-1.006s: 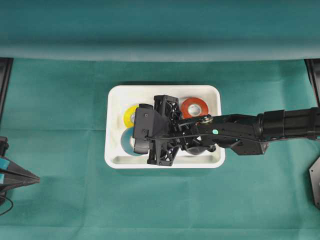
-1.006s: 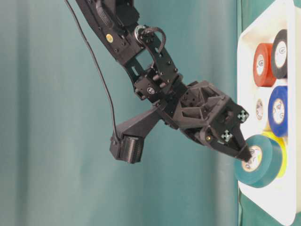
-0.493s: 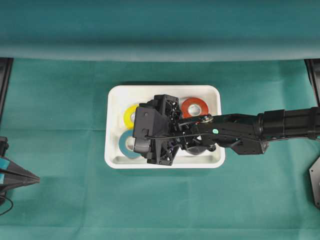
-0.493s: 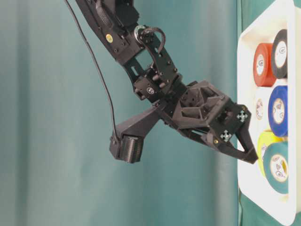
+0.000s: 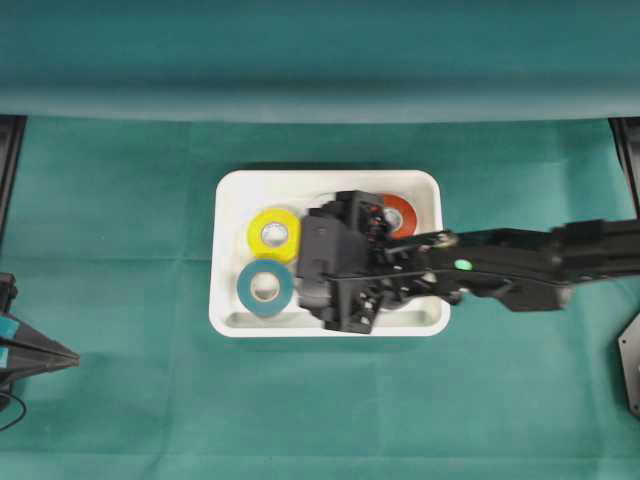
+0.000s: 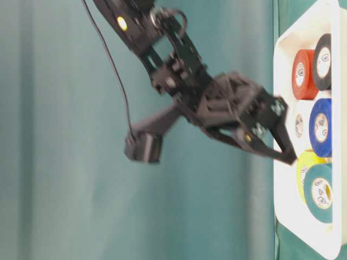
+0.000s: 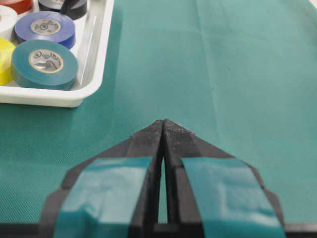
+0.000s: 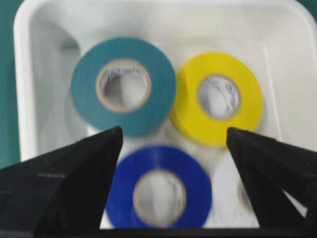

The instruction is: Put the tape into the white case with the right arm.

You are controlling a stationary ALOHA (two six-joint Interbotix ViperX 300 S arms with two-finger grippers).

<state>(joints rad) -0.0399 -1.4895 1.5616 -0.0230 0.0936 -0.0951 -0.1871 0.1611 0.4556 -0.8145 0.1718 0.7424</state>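
The teal tape roll [image 5: 265, 288] lies flat in the front-left corner of the white case [image 5: 228, 196], touching the yellow roll [image 5: 273, 234], and the right gripper [image 8: 171, 144] hangs beside it with jaws spread wide and nothing between them. The likeliest slip is a fingertip [image 6: 286, 157] catching a roll or the case rim and dragging it, if the arm swings sideways before it is clear. The case sits mid-table on a wrinkled green cloth [image 5: 120, 250] with a green backdrop [image 5: 320, 50] behind, the left gripper [image 7: 163, 130] closed and empty near the table's left edge.
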